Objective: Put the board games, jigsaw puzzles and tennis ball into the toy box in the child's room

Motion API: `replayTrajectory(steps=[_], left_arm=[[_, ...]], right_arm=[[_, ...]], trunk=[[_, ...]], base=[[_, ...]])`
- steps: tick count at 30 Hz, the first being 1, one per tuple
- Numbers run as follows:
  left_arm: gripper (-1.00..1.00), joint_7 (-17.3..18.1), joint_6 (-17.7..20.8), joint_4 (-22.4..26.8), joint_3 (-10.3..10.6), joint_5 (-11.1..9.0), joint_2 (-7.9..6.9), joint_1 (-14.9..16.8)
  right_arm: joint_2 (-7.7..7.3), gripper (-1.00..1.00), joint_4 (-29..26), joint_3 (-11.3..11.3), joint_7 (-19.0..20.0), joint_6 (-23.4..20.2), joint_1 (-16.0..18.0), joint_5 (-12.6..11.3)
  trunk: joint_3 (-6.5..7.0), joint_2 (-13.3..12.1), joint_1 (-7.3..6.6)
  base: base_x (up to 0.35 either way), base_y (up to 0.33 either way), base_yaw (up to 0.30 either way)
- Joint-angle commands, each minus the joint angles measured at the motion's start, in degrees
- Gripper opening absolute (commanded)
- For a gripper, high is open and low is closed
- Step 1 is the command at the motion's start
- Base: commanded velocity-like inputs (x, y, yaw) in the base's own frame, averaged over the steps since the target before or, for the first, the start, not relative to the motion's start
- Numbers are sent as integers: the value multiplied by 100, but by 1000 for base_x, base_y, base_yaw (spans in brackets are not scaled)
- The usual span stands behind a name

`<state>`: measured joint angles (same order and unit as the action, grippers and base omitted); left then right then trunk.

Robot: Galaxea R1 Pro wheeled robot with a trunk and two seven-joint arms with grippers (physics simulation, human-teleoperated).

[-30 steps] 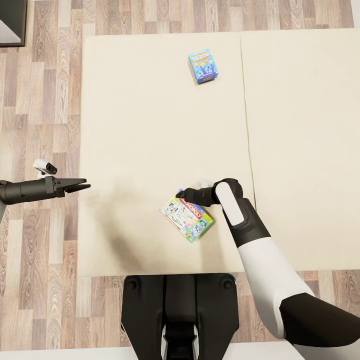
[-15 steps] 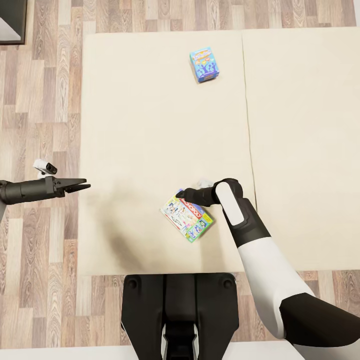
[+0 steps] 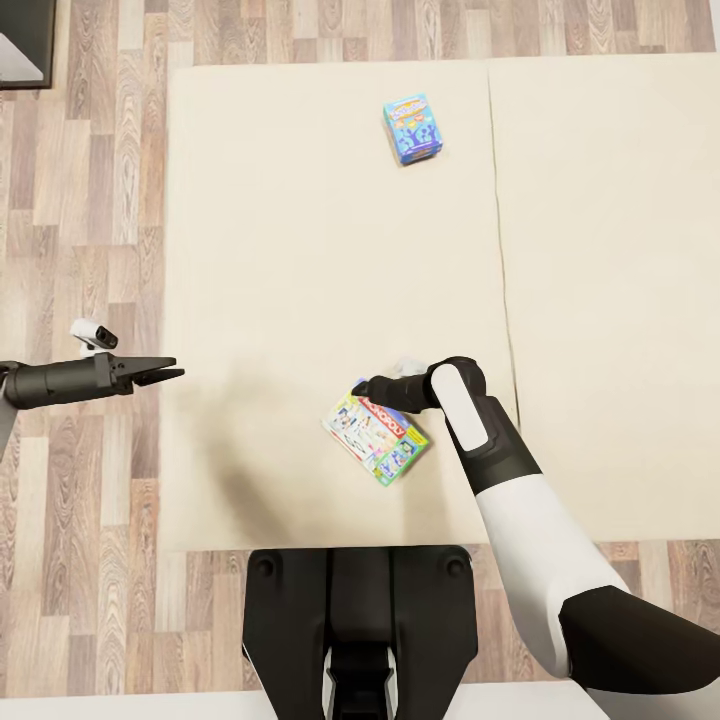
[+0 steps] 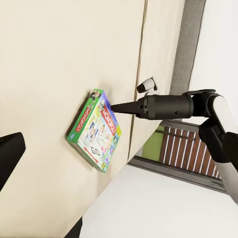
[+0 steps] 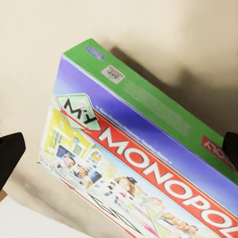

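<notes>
While I'm parked at the foot of the bed, the white board game with the multicoloured edges is lying flat on the cream mattress near the close edge, turned at an angle, just left of the seam between the two mattress halves. My right wrist cam is basically staring at its lid, with the green side and the red logo banner across it. My right gripper is sitting right at the far corner of that box; the left wrist cam shows its dark fingers at the box's upper edge; they stand wide apart, and I honestly can't tell if they're touching the box or just above it. The small teal-blue board game is well apart from all this, up near the far end of the same mattress half, close to the seam. My left gripper hangs out over the left edge of the bed, fingers wide open, holding nothing. Wood-plank floor runs along the bed's left side and far end.
</notes>
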<state>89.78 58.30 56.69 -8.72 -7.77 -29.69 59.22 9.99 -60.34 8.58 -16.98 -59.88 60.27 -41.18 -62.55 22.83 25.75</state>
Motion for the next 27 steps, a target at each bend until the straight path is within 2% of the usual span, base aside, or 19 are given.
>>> replayTrajectory(steps=[1,27], left_arm=[[100,22,60,0,3,0,-2,1],[100,22,62,0,2,3,-1,1]], right_arm=[[0,100,-4,4,-60,-12,2,-57],[0,100,-4,4,-60,-12,2,-57]], trunk=[[-6,9,4],[-6,9,4]], base=[[0,38,0],[0,76,0]])
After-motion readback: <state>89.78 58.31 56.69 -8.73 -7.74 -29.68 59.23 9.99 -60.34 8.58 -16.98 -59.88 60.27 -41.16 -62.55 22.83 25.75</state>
